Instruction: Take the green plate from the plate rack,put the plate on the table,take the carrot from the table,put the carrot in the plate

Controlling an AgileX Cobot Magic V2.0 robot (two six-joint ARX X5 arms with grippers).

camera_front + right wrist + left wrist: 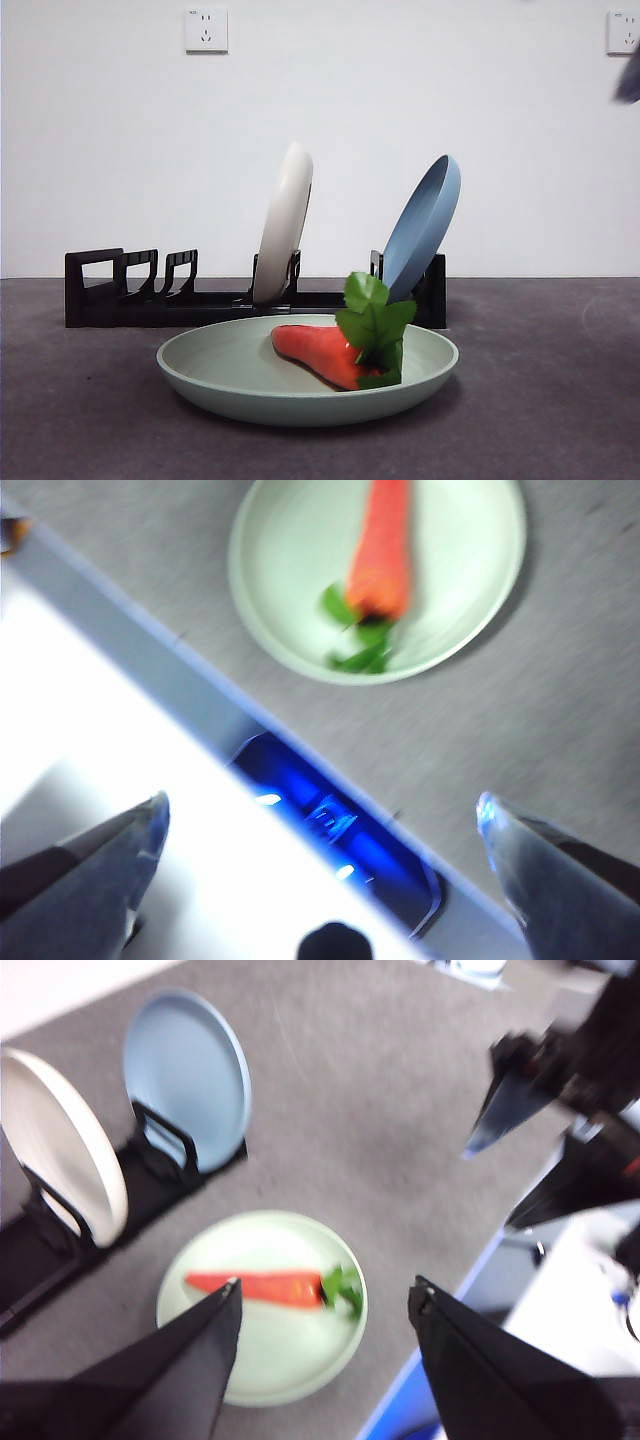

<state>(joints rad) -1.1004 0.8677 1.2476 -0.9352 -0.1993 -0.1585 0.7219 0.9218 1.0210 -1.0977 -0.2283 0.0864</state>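
Note:
The green plate (250, 385) lies flat on the dark grey table (90, 410) in front of the plate rack (110, 290). The carrot (320, 352) rests inside it, its green leaves pointing right. From the left wrist view the green plate (270, 1360) and carrot (265, 1286) sit below my open left gripper (325, 1305), which is high above them and holds nothing. My right gripper (320, 815) is open and empty too, raised over the table's edge, with the green plate (300, 550) and carrot (382, 550) beyond it. A dark tip of an arm (629, 78) shows at the top right.
A cream-white plate (284, 222) and a blue plate (424, 226) stand upright in the rack behind the green plate. In the left wrist view the other arm's gripper (545, 1110) hangs at the far right, near the table's edge (450, 1330).

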